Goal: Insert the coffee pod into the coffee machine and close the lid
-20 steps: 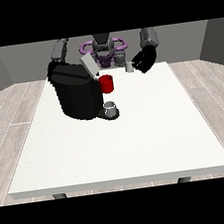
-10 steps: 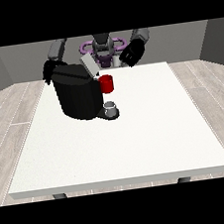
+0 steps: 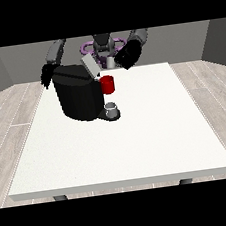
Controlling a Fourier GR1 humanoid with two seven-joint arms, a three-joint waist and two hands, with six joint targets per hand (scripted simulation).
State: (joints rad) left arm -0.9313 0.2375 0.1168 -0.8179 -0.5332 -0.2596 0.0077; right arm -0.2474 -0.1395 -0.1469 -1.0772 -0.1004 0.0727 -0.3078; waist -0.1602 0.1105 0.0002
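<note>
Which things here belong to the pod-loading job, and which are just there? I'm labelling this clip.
Part of the job: coffee machine, its raised lid, small grey pod at the hand at the view's right.

Just there: red cup, grey cup, white table.

One front view — across the table (image 3: 139,147), raised, facing the robot (image 3: 102,41).
</note>
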